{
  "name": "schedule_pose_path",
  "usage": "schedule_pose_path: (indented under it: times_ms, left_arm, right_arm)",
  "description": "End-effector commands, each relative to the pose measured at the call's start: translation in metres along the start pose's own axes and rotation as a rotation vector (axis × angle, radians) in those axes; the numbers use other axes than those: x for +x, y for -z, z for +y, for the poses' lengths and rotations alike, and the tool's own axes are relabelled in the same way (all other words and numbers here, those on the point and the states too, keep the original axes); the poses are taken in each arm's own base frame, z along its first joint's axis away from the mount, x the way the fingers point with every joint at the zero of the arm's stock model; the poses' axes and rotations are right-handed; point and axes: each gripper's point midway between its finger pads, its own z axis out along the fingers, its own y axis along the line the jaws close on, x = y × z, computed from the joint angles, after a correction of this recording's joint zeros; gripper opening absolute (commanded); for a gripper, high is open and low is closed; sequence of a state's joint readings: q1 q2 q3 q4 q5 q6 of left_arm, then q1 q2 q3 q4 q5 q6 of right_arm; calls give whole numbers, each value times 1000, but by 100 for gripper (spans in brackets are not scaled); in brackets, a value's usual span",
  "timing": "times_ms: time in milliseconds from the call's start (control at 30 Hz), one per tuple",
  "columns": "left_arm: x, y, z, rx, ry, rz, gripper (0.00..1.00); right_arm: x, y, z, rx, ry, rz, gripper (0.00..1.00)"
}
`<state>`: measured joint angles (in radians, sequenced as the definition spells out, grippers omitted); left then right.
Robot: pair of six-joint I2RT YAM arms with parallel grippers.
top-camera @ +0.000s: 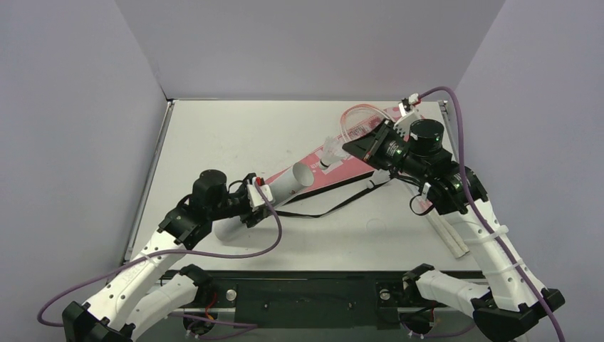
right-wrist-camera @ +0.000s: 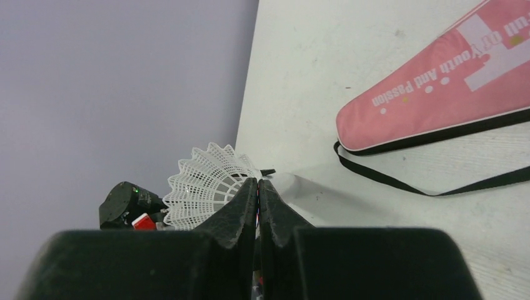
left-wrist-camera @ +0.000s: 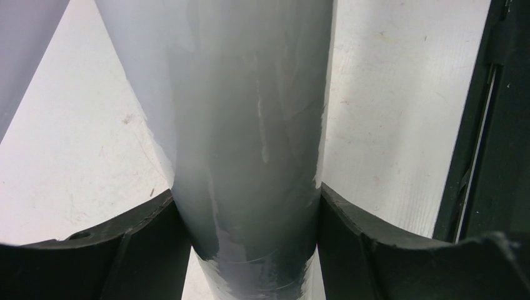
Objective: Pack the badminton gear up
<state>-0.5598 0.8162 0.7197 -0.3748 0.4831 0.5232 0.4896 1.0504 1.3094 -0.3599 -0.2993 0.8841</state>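
Note:
My left gripper (top-camera: 265,197) is shut on the long white tube (top-camera: 285,187), lifted at a slant with its open mouth (top-camera: 303,174) toward the right arm. In the left wrist view the tube (left-wrist-camera: 250,125) fills the gap between both fingers (left-wrist-camera: 150,219). My right gripper (top-camera: 350,147) is shut on a white shuttlecock (top-camera: 330,151) just beyond the tube's mouth. The mesh skirt of the shuttlecock (right-wrist-camera: 200,181) is pinched at the tips of the right gripper (right-wrist-camera: 258,185). The pink cover (top-camera: 342,169) lies flat beneath. Pink-and-white racket frames (top-camera: 356,115) lie behind it, partly hidden.
The cover's black strap (top-camera: 324,209) trails across the table toward the front; it also shows in the right wrist view as a strap (right-wrist-camera: 400,178) below the pink cover (right-wrist-camera: 437,94). A white stick-like piece (top-camera: 451,239) lies under the right arm. Grey walls enclose the table on three sides.

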Motion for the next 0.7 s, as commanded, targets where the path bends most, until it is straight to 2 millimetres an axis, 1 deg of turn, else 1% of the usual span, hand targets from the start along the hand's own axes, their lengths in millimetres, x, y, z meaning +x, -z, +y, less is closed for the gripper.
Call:
schedule_pose_path:
  times_ms: [0, 33, 133, 267, 500, 667]
  left_arm:
    - [-29, 1, 16, -46, -34, -92, 11]
    - [-29, 1, 16, -47, -33, -93, 10]
    - [-29, 0, 16, -50, -30, -93, 11]
    - [-35, 0, 21, -67, -24, -111, 10]
    - [-34, 0, 20, -67, -22, -108, 10]
    - [-38, 1, 22, -72, -9, -120, 9]
  right_arm:
    - [-7, -4, 41, -155, -12, -33, 0]
    - [-2, -7, 43, -156, -7, -20, 0]
    - [3, -11, 51, -179, -1, -7, 0]
    - [11, -18, 58, -188, 11, 22, 0]
    - [25, -23, 53, -169, 43, 60, 0]
    - [44, -31, 41, -127, 90, 126, 0]
